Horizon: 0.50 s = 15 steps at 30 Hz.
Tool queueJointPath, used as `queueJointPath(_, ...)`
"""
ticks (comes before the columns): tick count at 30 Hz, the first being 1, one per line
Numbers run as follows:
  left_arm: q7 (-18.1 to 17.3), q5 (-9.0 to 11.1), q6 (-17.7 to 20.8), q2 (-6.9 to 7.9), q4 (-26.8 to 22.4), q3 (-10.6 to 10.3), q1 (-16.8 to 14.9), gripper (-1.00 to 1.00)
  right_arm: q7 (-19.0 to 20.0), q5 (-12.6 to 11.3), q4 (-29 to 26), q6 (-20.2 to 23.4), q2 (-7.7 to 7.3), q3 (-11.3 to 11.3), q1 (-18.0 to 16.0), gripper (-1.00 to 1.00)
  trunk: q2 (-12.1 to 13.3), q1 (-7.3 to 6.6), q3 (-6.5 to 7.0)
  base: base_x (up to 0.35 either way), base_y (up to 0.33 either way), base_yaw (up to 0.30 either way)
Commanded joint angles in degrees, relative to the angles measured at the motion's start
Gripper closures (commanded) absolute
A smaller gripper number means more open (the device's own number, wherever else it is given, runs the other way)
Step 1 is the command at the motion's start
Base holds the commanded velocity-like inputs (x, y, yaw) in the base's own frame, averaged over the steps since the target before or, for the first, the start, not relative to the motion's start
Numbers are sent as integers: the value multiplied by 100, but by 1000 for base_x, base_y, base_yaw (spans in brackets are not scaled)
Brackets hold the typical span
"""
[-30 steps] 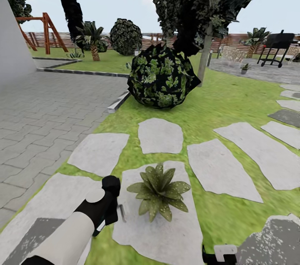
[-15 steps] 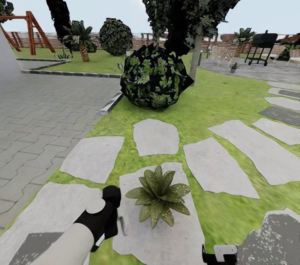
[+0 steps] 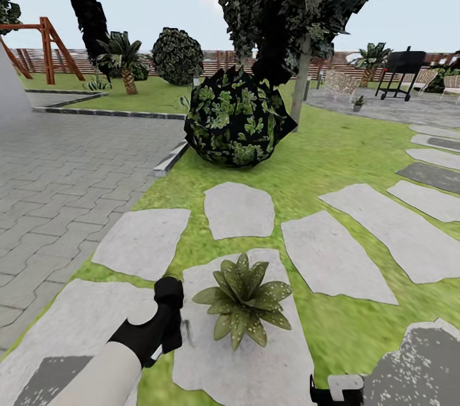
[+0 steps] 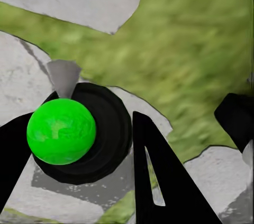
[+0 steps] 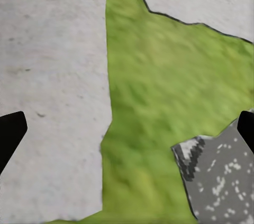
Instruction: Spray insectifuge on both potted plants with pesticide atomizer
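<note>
My left gripper [image 4: 100, 155], clenched on the pesticide atomizer [image 4: 61, 131], hovers just beside the speckled potted plant [image 3: 244, 299]; I judge spraying underway, next aiming its nozzle plantward.

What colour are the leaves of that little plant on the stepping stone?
Green, dotted with fine whitish specks; the potted plant shows best in the head view.

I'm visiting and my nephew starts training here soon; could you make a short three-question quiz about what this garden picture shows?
1. True or false: the potted plant stands on a grey stepping stone.
2. Which arm reaches toward that plant? A) left B) right
3. Fill in: whitish specks dot the plant's ____.

Key: 1 true. 2 A; the left gripper is beside the plant, and its wrist view shows a green-topped bottle between the fingers. 3 leaves.
</note>
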Motion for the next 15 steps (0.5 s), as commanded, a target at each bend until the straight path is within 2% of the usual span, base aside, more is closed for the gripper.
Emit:
queueJointPath(1,-37,-30,58,46,81,-5,38,100,-31,61,10,-14,2,-33,-4,-100,-2,-1,-5,0,0,0)
queueJointPath(4,74,5,57,122,184,-7,75,100,-31,61,8,-14,3,-33,-4,-100,-2,-1,-5,0,0,0)
queueJointPath(5,101,16,57,96,190,-17,81,100,-31,59,8,-14,1,-33,-4,-100,-2,-1,-5,0,0,0)
queueJointPath(7,126,81,59,-47,200,-27,88,100,-31,59,8,-14,-3,-35,-4,-100,-2,-1,-5,0,4,0)
queueJointPath(8,127,86,61,-61,202,-26,88,100,-31,59,8,-14,-3,-36,-4,-100,-2,-1,-5,19,66,-8)
queueJointPath(12,136,83,66,-58,221,-18,96,100,-31,61,8,-14,-4,-34,-4,-100,-2,-1,-5,108,252,-237)
queueJointPath(15,201,36,66,-50,480,-30,137,100,-31,61,8,-14,-4,-35,-4,-100,-2,-1,-5,116,285,-295)
